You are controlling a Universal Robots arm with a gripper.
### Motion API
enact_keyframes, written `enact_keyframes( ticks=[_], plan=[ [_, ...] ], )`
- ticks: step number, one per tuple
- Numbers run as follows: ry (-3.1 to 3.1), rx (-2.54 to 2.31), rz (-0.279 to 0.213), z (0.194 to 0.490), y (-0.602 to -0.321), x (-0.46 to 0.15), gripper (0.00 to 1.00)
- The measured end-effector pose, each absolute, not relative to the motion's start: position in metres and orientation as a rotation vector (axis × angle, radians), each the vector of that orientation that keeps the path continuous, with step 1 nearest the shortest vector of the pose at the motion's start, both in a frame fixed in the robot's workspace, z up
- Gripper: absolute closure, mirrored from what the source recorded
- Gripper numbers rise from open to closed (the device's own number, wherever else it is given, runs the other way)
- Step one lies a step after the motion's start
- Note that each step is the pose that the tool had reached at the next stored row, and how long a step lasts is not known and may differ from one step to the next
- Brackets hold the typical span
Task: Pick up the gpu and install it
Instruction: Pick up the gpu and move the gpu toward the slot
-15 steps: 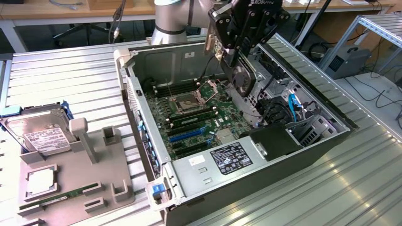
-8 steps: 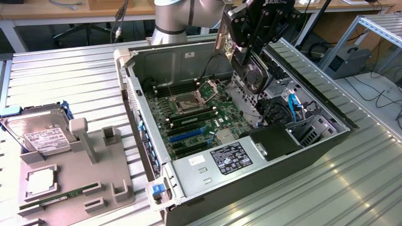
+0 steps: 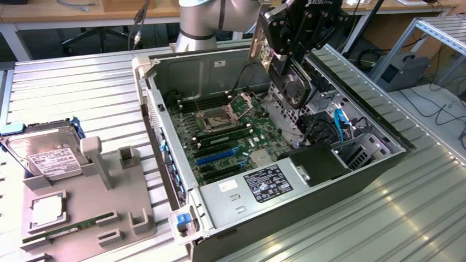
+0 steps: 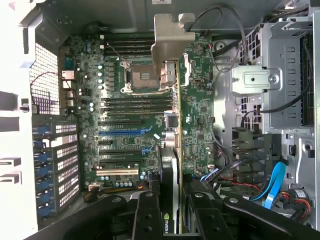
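While gripper (image 3: 290, 68) holds gpu (image 3: 295, 88), cables (image 3: 319, 131) seemingly crowd case (image 3: 342, 191).

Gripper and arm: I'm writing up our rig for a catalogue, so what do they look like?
The arm is a thick, silver-grey cylinder with rounded joints. The gripper is black, with white lettering on its body. Its fingers are jointed black links studded with round pivot bolts.

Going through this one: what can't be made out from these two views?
- Wrist view: the gpu shows edge-on, hiding its faces and the motherboard strip behind it.
- Exterior view: the gripper covers the gpu's upper part; the arm is cut off by the top edge.
- Exterior view: the hard drive label print is too small to read.
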State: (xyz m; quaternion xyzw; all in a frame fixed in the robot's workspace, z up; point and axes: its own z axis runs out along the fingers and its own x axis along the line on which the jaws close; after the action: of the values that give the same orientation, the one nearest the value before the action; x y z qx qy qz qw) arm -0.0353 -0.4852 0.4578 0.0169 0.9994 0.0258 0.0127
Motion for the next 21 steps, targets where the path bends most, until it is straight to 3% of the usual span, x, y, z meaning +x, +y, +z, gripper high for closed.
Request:
enact_keyframes(
  ticks=[21],
  plan=[
    [3.115, 0.053, 0.08, 0.458, -0.483, 0.019, 0.73]
  ],
)
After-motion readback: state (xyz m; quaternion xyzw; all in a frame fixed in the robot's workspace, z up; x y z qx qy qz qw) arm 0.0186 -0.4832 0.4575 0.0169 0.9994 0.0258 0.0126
